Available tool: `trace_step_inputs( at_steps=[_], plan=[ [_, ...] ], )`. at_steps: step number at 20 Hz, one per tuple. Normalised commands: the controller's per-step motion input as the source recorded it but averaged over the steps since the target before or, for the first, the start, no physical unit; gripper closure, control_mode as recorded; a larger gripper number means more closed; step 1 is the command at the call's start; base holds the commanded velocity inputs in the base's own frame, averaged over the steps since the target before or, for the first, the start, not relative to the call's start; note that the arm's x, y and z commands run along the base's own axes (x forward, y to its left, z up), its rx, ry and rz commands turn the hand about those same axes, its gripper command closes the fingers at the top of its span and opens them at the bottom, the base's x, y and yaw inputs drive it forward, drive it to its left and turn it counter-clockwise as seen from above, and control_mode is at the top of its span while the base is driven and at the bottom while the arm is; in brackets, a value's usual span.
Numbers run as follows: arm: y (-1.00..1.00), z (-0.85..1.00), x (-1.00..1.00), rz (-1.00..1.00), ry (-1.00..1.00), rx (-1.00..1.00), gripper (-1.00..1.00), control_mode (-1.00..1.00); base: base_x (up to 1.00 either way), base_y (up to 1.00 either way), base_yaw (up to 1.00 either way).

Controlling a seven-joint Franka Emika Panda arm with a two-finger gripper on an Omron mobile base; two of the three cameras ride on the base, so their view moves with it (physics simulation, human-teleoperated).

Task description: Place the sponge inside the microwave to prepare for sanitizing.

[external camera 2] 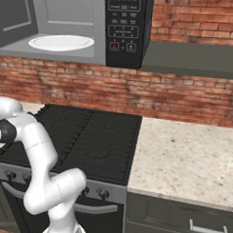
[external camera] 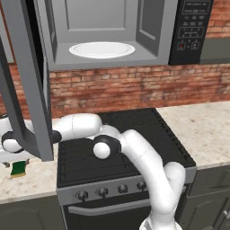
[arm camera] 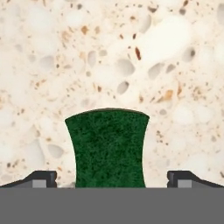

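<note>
A white robot arm reaches low toward the left edge of the left base view, its wrist passing behind the microwave's open door (external camera: 27, 90), which hangs down the left side of that frame. In the hand view, the sponge (arm camera: 108, 148) lies flat on the speckled stone desk (arm camera: 131, 52), its dark green face up, in the lower centre of the frame between the two dark fingertips (arm camera: 41, 178). The end effector (arm camera: 112, 180) stands wide open, a clear gap on either side of the sponge, and holds nothing; whether the tips have reached the level of the sponge cannot be told. A small green and yellow shape at the lower left of the left base view, under the arm, is probably the same sponge (external camera: 19, 168).

The microwave (external camera: 108, 31) sits high above the stove (external camera: 134, 134), at the top of both base views, its grey cavity open with the white round plate (external camera: 102, 49) inside.

The sponge looks light and soft, likely to compress under the fingers rather than slip. Its sides bow inward at the middle, so the waist, across the narrow width, seems the natural place to grip. A gentle close should suffice; it is not fragile.
</note>
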Motion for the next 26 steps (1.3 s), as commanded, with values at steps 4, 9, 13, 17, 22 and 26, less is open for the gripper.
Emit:
trace_step_inputs(
  at_steps=[4,9,13,17,22,26],
  plan=[
    [0.00,-0.21,0.02,0.00,0.00,-0.07,-1.00,-1.00,0.00,0.00,0.00],
    [0.00,-0.27,0.00,0.00,0.00,-0.05,-1.00,-1.00,0.00,0.00,0.00],
    [0.00,-0.31,0.00,0.00,0.00,-0.03,-1.00,-1.00,0.00,0.00,0.00],
    [0.00,-0.19,0.00,0.00,0.00,0.00,-1.00,-1.00,0.00,0.00,0.00],
    [0.00,0.00,0.00,0.00,0.00,0.00,1.00,-1.00,0.00,0.00,0.00],
    [0.00,0.00,0.00,0.00,0.00,0.00,1.00,-1.00,0.00,0.00,0.00]
  ],
)
